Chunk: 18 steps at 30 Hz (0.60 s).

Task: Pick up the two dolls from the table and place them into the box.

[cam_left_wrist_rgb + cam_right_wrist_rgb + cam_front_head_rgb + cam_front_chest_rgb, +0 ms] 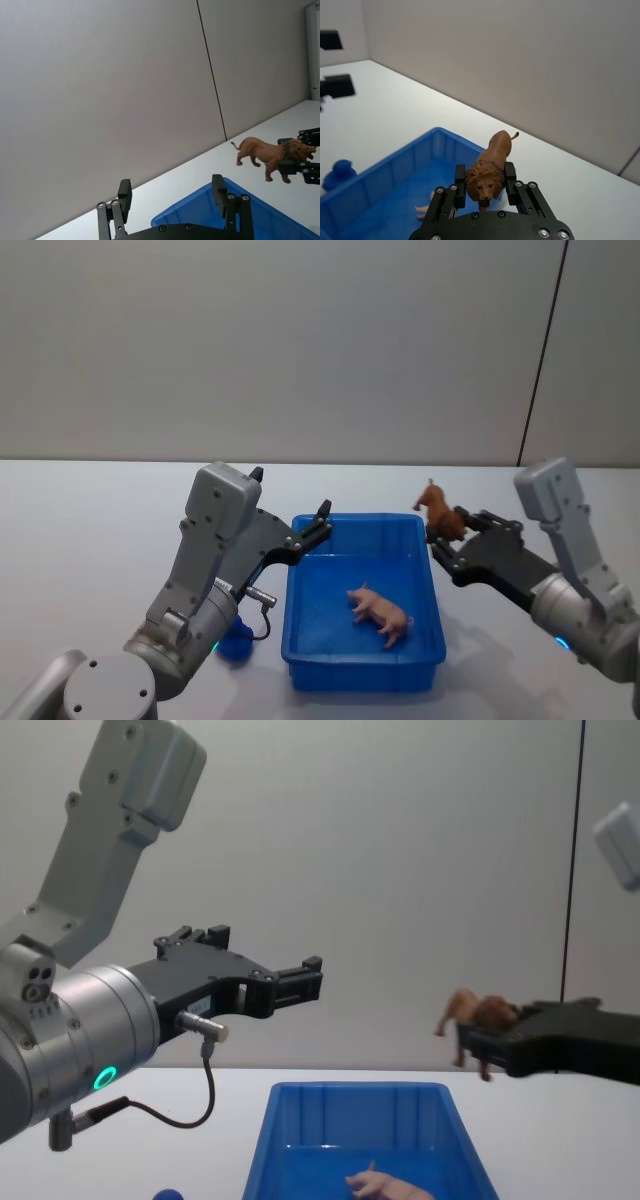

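Legible markings: none. You have no text, label, brand, number or sign that can be read in any of the views.

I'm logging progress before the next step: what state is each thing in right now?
box: upright, open-topped
pink doll: lying inside the box
brown lion doll: aloft, gripped by the right claw
left claw: open, empty
right claw: shut on the brown lion doll
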Motion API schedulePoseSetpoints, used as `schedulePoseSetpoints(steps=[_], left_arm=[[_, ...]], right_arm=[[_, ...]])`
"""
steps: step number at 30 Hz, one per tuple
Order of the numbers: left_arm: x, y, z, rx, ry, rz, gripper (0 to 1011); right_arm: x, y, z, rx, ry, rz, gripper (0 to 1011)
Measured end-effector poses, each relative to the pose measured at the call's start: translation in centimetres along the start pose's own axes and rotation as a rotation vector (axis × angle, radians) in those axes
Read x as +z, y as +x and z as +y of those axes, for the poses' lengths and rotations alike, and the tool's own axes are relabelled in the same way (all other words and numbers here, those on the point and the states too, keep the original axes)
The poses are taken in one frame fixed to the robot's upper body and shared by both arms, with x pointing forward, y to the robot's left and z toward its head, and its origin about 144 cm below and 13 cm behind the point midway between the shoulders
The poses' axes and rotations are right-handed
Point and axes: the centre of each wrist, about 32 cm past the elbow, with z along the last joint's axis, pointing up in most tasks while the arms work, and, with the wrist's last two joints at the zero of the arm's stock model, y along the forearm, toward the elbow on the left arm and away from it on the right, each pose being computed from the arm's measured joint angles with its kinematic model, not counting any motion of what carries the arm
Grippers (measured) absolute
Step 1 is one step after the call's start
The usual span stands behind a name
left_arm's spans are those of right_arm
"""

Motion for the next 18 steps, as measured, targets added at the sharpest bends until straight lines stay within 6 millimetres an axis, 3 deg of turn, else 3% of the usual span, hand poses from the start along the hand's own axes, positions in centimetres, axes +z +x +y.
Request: schedulePoseSetpoints(steps=[9, 18], left_arm=[[0.0, 0.0, 0.0, 0.000, 0.000, 0.000, 1001], [0.0, 0.0, 0.0, 0.000, 0.000, 0.000, 1001]], right_arm=[[0.7, -0.9, 1.7, 0.106, -0.010, 0.013, 443], [0.2, -1.7, 2.7, 0.156, -0.041, 0.030, 721]])
